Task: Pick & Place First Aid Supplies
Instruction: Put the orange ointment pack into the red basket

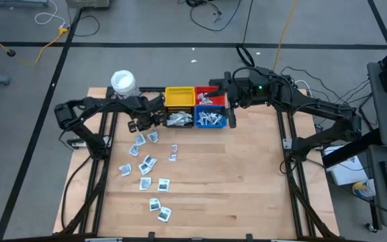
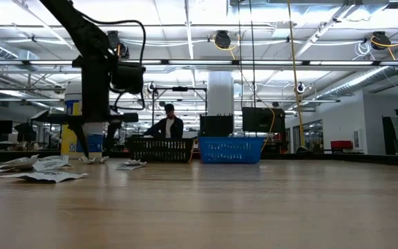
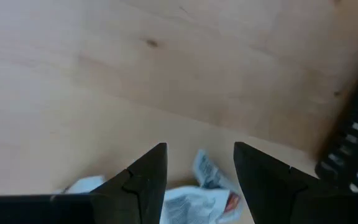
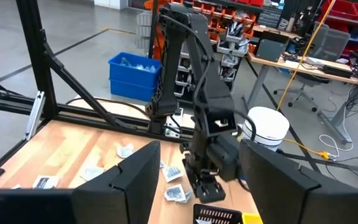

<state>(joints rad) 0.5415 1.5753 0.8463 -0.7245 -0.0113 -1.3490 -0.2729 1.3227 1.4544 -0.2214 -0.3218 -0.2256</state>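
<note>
Beside the black bin [image 1: 179, 120], scattered packets [image 1: 146, 163].

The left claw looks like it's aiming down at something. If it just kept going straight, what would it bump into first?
Most likely a crumpled white packet lying on the wooden table. The left claw is open and points down, with that packet showing between its tips. How high it hangs above the packet is hard to judge.

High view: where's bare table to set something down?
Free: the table right of the packets, in front of the blue bin. Crowded: the left-centre packet scatter and the bin row, where the left gripper hovers.
</note>
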